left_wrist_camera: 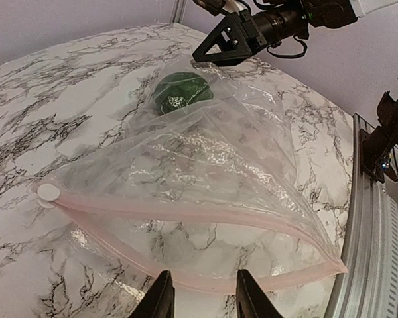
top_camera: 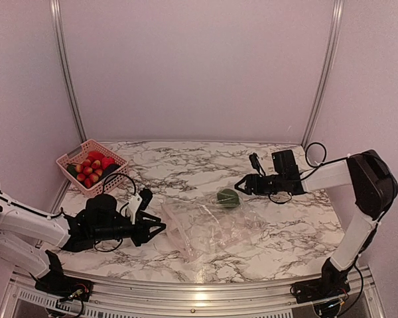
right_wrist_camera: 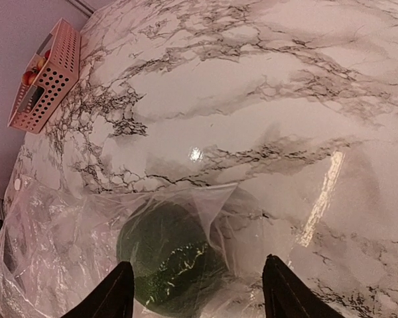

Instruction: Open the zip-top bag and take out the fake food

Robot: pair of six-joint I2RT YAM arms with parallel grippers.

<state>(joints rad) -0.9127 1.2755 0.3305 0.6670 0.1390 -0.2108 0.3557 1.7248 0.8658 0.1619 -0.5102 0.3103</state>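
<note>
The clear zip-top bag (top_camera: 209,228) lies flat mid-table, its pinkish zip strip (left_wrist_camera: 186,211) with a white slider (left_wrist_camera: 48,193) facing my left gripper; the two strips stand apart, so the mouth gapes. One dark green fake food (top_camera: 228,197) sits inside the bag's far corner and also shows in the left wrist view (left_wrist_camera: 181,93) and the right wrist view (right_wrist_camera: 176,258). My left gripper (top_camera: 156,228) is open, low, just short of the bag's mouth (left_wrist_camera: 202,295). My right gripper (top_camera: 242,185) is open and empty, just beyond the green food (right_wrist_camera: 199,291).
A pink slatted basket (top_camera: 73,150) at the back left holds several red and orange fake foods (top_camera: 93,165); it also shows in the right wrist view (right_wrist_camera: 50,79). A metal rail (left_wrist_camera: 368,218) runs along the table's near edge.
</note>
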